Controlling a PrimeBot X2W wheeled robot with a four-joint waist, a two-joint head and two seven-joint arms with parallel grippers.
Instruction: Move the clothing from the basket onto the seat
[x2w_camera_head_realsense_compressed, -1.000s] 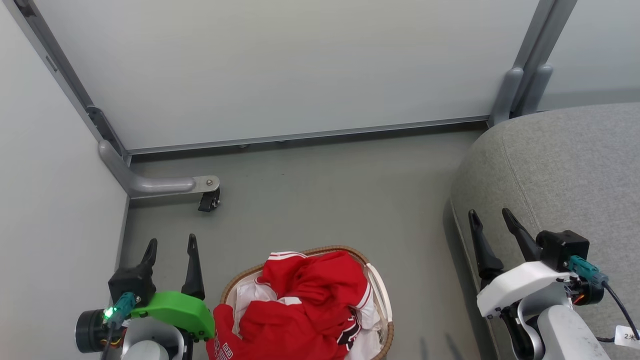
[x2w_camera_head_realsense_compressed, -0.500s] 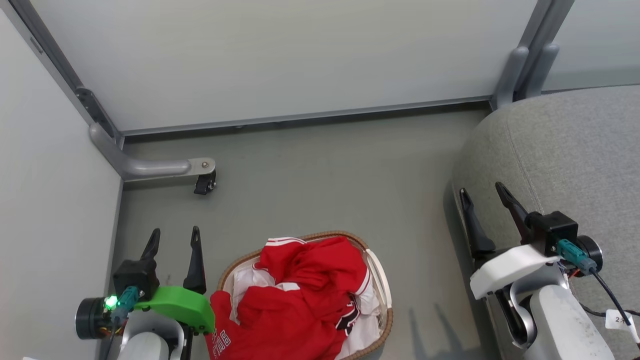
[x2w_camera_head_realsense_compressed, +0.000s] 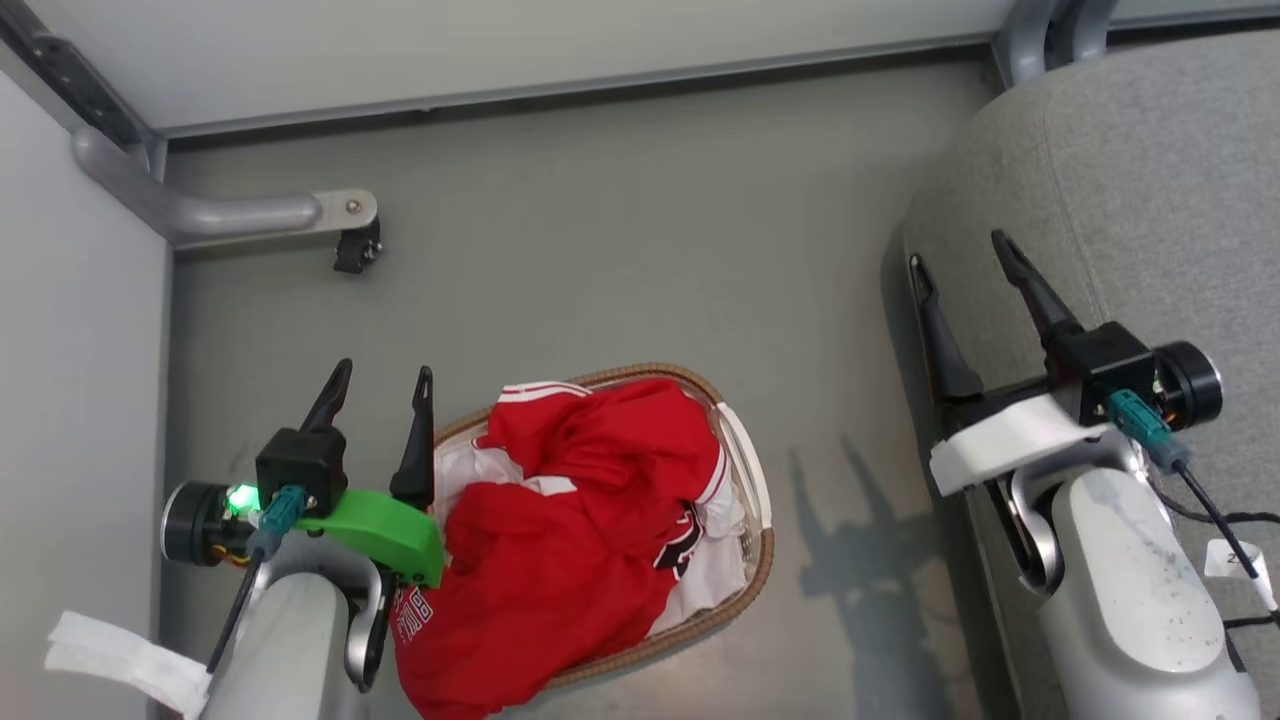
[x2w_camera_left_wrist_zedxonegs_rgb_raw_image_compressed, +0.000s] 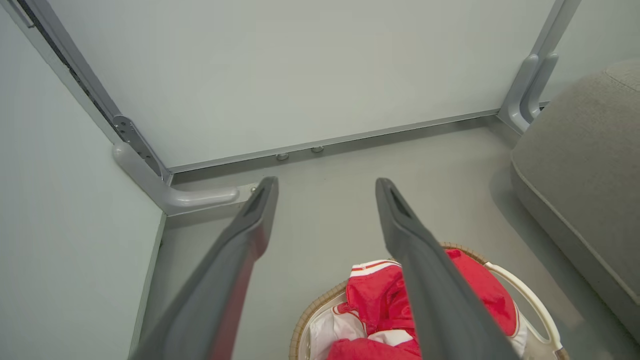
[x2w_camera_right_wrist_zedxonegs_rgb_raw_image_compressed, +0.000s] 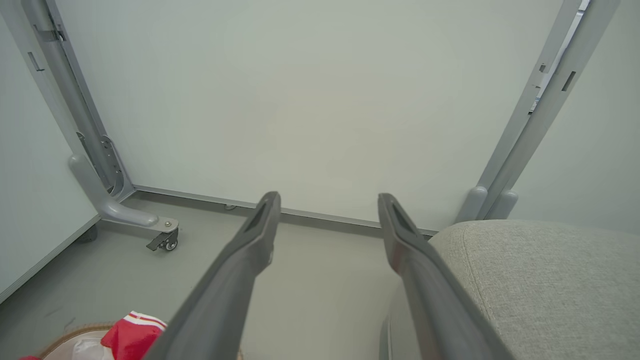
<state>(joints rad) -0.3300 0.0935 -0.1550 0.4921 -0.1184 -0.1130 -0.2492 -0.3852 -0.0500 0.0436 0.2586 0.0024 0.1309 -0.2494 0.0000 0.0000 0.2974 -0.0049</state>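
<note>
An oval white perforated plastic laundry basket with a brown woven rim (x2w_camera_head_realsense_compressed: 764, 558) is seen standing on the grey floor (x2w_camera_head_realsense_compressed: 600, 230), low and left of centre in the head view. It is filled with the clothing (x2w_camera_head_realsense_compressed: 560, 520), crumpled red sports jerseys of soft fabric with white striped trim. A dark-and-white logo is shown near the basket's right side, and one red fold with white lettering is draped over the near left rim. A plain white liner sheet (x2w_camera_head_realsense_compressed: 712, 580) is visible beneath the garments along the right side.

The left gripper (x2w_camera_head_realsense_compressed: 385, 368) is held just beside the basket's left edge. Its jaws are spread wide, and nothing is held between them. In the left wrist view, the far end of the basket and the red cloth are seen under the right-hand finger.

The right gripper (x2w_camera_head_realsense_compressed: 956, 250) is positioned at the left edge of the seat (x2w_camera_head_realsense_compressed: 1150, 180), a large grey fabric-upholstered cushion with a stitched seam, well apart from the basket. Its jaws are likewise spread wide and empty. Whether the fingers touch the fabric cannot be told.

A grey metal foot with a small black castor (x2w_camera_head_realsense_compressed: 357, 250) is seen on the floor at the upper left, below pale wall panels (x2w_camera_head_realsense_compressed: 500, 40).
</note>
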